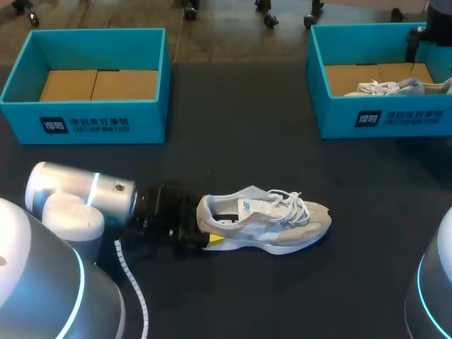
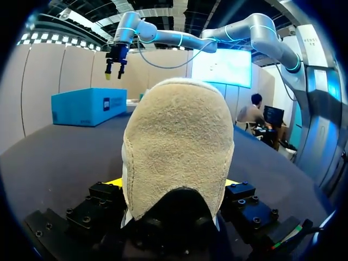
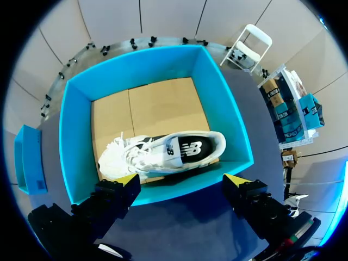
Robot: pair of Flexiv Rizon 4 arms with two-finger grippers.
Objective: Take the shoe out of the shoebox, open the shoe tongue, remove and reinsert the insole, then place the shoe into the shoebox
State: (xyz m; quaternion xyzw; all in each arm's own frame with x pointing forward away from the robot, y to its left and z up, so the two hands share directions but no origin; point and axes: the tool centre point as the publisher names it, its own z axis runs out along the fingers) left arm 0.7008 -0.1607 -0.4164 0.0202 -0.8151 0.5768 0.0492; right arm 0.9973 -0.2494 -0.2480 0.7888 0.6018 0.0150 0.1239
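Note:
A beige and white shoe [image 1: 272, 220] lies on its sole on the dark table, toe pointing right. My left gripper [image 1: 203, 233] is at its heel. In the left wrist view the suede heel [image 2: 176, 147] fills the gap between the fingers of my left gripper [image 2: 173, 185], which stand open, a yellow tip showing on each side. A second white shoe [image 3: 163, 153] lies in the right shoebox [image 1: 385, 120]. My right gripper [image 3: 182, 182] hangs open above that box's near wall [image 3: 179, 187], holding nothing. My right arm [image 1: 432, 28] enters at the far right.
An empty blue shoebox [image 1: 88, 116] with a cardboard floor stands at the back left. The dark tabletop [image 1: 233, 155] spreads between the two boxes and the shoe. A coiled cable [image 1: 134, 289] hangs by my left arm.

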